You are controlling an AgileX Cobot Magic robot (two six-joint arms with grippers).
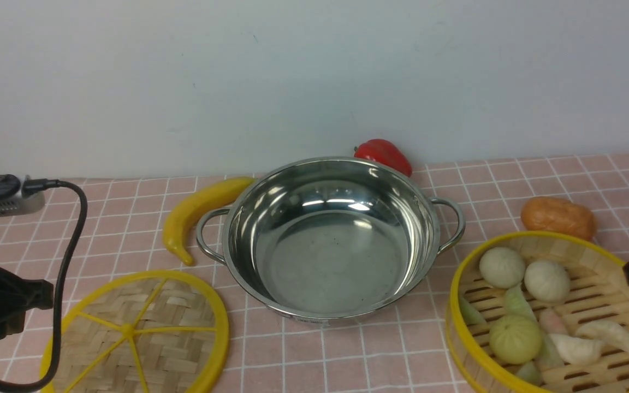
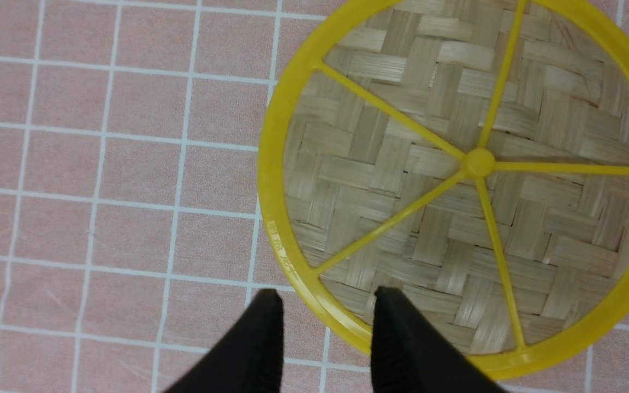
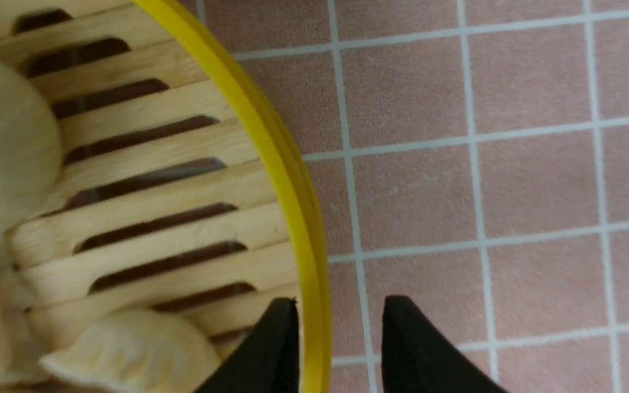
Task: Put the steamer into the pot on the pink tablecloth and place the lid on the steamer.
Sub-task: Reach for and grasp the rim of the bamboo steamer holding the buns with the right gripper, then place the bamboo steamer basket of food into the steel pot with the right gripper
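Front view: the wide, shiny stainless-steel pot (image 1: 328, 256) stands empty mid-table on the pink white-gridded tablecloth (image 1: 511, 185). The round bamboo steamer with the yellow rim (image 1: 544, 236), holding toy buns and dumplings, sits at the near right corner. The flat woven lid with yellow spokes (image 1: 145, 333) lies at the near left corner. A yellow banana (image 1: 194, 215) lies just beside the pot's left handle and a black cable (image 1: 69, 245) loops past the lid; either could snag a carry.

Left wrist view: the left pincer (image 2: 325, 305) is open, hovering well above the lid's rim. The lid lies flat, so closing on it may pinch cloth.

Right wrist view: the right pincer (image 3: 339, 308) is open astride the steamer's wall. A one-sided grip could tilt it, rolling the food or catching the pot's rim.
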